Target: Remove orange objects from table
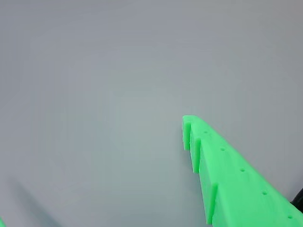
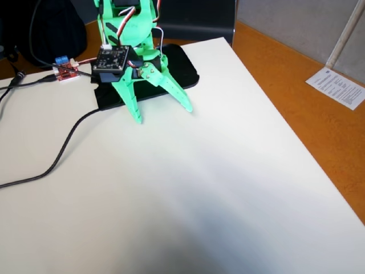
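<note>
The orange plush is not in either view. My green gripper [image 2: 163, 115] hangs open and empty just above the white table [image 2: 188, 188], near the front edge of the black base plate [image 2: 181, 65]. Its two fingertips stand wide apart. In the wrist view one green toothed finger [image 1: 222, 170] runs in from the lower right over bare table [image 1: 118, 94]; only a sliver of the other finger shows at the lower left corner.
A black cable [image 2: 63, 148] crosses the table's left side toward the base. A small red circuit board [image 2: 67, 71] lies at the back left. The orange-brown floor [image 2: 296, 97] lies beyond the table's right edge, with a sheet of paper [image 2: 336, 87] on it.
</note>
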